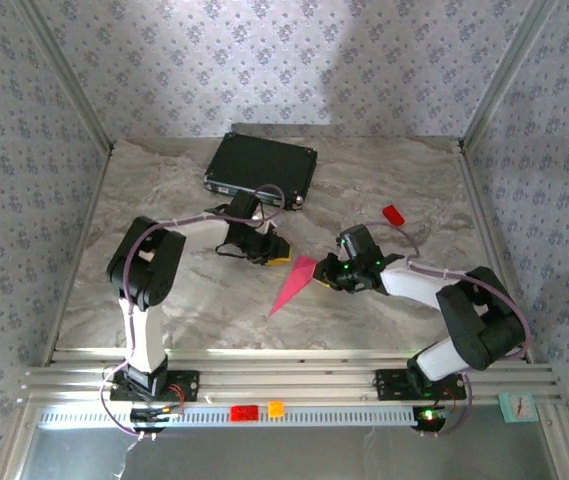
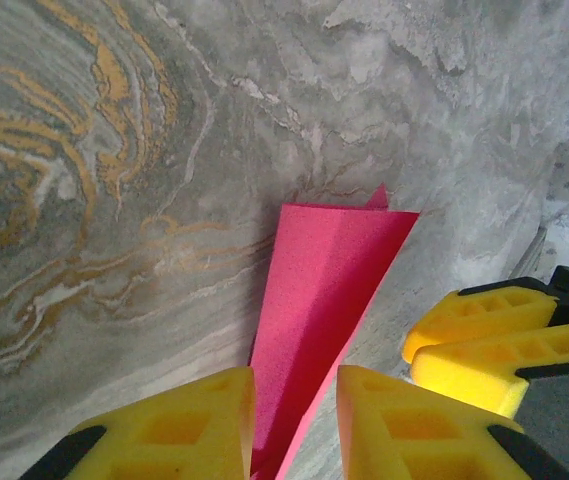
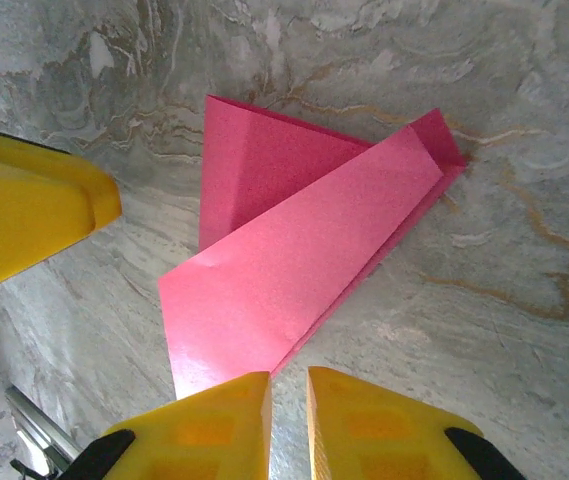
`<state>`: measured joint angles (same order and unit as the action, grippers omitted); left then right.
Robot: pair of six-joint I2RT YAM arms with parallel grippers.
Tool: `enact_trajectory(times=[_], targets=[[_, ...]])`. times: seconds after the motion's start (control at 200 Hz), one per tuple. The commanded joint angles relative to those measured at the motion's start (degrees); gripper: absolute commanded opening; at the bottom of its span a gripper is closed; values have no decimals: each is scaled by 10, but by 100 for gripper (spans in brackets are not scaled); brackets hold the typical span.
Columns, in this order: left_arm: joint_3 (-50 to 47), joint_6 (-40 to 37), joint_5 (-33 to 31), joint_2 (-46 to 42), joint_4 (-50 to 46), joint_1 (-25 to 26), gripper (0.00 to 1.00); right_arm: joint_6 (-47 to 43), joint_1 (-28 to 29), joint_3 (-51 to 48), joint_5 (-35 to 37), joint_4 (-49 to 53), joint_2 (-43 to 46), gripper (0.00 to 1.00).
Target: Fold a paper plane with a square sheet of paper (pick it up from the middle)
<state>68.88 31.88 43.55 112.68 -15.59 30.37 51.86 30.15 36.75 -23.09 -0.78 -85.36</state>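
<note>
The square sheet of paper, magenta-pink, lies folded into a slim pointed paper plane (image 1: 294, 283) on the marble table (image 1: 194, 300), its point toward the near edge. My left gripper (image 1: 275, 250) stands at its wide end from the left. In the left wrist view the paper plane (image 2: 329, 270) runs into the gap of the left gripper (image 2: 296, 400), whose jaws stand apart. My right gripper (image 1: 324, 272) is at the right side of that end. In the right wrist view one flap of the paper plane (image 3: 294, 250) is raised, and the right gripper (image 3: 289, 390) shows a narrow gap with bare table in it.
A black case (image 1: 261, 168) lies at the back of the table, and a small red block (image 1: 393, 214) sits to the right. Another red block (image 1: 244, 412) and an orange cube (image 1: 275, 408) rest on the front rail. Patterned walls close in three sides.
</note>
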Motion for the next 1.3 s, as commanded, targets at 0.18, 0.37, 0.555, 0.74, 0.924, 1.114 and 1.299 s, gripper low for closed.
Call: enact_trajectory(times=[0.18,0.37,0.555,0.74,0.924,1.114,1.299], targets=[[49,-40,11,48,-64,2,27,10,7,18,11,4,-29,18],[72,-54,15,66,-86,10,28,22,11,18,16,1,-50,18],[78,-61,31,80,-88,25,29,26,13,18,20,-3,-64,16],[89,-75,32,87,-107,35,30,28,12,16,21,-8,-72,15],[102,-88,32,89,-122,49,30,32,12,11,20,-19,-81,14],[95,-80,27,72,-110,55,29,35,9,5,18,-32,-89,13],[85,-73,17,49,-99,54,29,33,4,1,14,-35,-88,13]])
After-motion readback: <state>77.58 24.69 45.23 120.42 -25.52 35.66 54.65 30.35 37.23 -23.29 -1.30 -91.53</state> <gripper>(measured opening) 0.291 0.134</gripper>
